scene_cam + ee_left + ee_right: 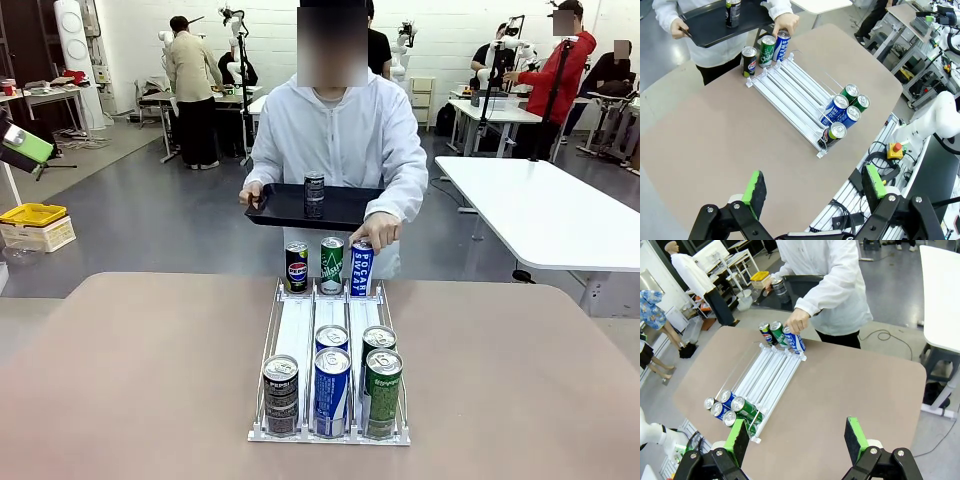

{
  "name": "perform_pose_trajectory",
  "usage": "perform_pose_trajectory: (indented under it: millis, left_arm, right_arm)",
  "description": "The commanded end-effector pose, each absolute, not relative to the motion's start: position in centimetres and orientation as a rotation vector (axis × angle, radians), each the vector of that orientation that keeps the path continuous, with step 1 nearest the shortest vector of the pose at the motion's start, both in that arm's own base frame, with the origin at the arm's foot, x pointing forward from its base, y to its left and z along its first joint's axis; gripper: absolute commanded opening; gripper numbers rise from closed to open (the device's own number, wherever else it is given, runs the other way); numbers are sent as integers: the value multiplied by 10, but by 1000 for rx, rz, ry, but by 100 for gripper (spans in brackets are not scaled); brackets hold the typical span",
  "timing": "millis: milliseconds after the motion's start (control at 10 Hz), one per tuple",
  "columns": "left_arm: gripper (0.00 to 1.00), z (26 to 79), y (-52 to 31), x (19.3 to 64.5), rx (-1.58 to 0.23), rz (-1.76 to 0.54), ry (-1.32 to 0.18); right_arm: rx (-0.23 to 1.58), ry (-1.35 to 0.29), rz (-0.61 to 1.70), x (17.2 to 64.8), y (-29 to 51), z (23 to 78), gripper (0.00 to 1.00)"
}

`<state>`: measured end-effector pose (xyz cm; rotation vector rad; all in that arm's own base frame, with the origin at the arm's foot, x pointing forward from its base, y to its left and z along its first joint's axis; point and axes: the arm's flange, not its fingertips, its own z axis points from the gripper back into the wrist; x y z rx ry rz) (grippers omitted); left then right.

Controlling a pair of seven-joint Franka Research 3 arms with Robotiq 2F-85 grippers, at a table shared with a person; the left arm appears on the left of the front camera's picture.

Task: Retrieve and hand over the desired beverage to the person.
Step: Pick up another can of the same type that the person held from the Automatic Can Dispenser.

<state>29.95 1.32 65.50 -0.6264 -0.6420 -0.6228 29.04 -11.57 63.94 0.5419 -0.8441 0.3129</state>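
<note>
A white three-lane rack lies along the middle of the brown table. Several cans stand at its near end: a dark Pepsi can, blue cans and green cans. At the far end stand a black Pepsi can, a green can and a blue can. The person has one hand on the blue can and holds a black tray carrying a dark can. My left gripper and right gripper hang open high above the table, holding nothing.
A white table stands beyond the brown table at the right. A yellow bin sits on the floor at the left. Other people work at benches far behind. Bare tabletop lies on both sides of the rack.
</note>
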Motion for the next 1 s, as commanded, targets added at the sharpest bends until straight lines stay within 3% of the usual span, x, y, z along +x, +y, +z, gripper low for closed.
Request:
perform_pose_trajectory:
  millis: [0, 500, 600, 900]
  left_arm:
    - [100, 656, 17, 300, -629, -638, -642]
    - [100, 655, 13, 299, -626, -623, -642]
    - [100, 658, -20, 310, -577, -546, -582]
    - [100, 658, -166, 329, -330, -621, -356]
  right_arm:
    - [571, -849, 321, 292, -115, 639, 100]
    - [571, -849, 321, 292, -115, 639, 100]
    - [571, -849, 321, 292, -115, 639, 100]
    - [571, -849, 321, 292, -115, 639, 100]
